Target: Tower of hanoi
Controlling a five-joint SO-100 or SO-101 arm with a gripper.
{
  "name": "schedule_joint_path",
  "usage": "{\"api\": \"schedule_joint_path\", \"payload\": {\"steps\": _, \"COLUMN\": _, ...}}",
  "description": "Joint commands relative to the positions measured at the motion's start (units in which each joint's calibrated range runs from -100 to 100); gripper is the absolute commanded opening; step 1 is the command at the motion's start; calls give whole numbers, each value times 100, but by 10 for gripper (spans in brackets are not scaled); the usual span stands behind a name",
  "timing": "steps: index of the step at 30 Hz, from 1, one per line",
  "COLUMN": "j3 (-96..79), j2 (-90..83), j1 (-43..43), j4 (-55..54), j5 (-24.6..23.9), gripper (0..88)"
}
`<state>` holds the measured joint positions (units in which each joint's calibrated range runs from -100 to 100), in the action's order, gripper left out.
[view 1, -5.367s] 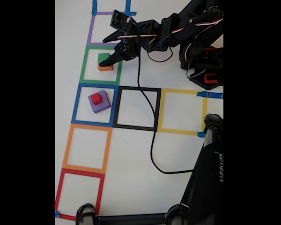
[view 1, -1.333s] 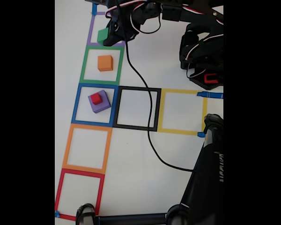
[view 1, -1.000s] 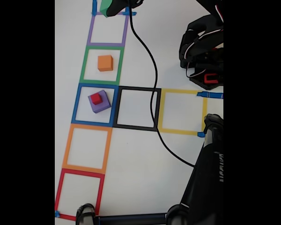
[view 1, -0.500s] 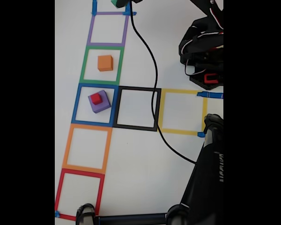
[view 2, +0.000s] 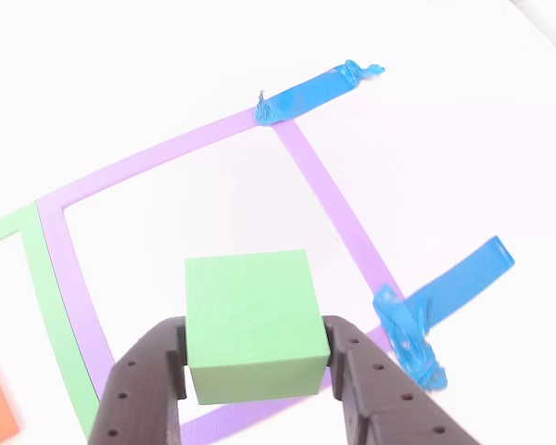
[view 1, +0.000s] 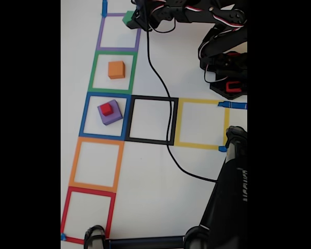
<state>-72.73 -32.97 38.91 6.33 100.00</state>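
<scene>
Between the jaws sits the green cube point(view 2: 250, 324).

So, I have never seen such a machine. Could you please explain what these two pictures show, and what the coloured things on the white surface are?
It is a small black robot arm standing on a white table. The fixed view looks down on the table. The other view looks out close past the arm's two-finger claw.

Coloured tape squares are stuck on the table. An orange cube sits in the green tape square. A purple cube with a small red cube on top sits in the blue tape square.

The claw is shut on a green cube, held over the purple tape square. Whether the cube touches the table, I cannot tell.
</scene>
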Motion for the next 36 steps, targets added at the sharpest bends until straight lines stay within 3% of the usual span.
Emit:
{"api": "schedule_joint_path", "payload": {"steps": 1, "j3": -45, "j2": 790, "j1": -181, "j4": -1572, "j5": 0, "gripper": 13}}
{"api": "schedule_joint_path", "payload": {"steps": 16, "j3": -318, "j2": 3519, "j1": -583, "j4": -5086, "j5": 0, "gripper": 13}}
{"api": "schedule_joint_path", "payload": {"steps": 32, "j3": -63, "j2": 4633, "j1": -583, "j4": -5912, "j5": 0, "gripper": 26}}
{"api": "schedule_joint_path", "payload": {"steps": 36, "j3": -18, "j2": 4690, "j1": -545, "j4": -5912, "j5": 0, "gripper": 82}}
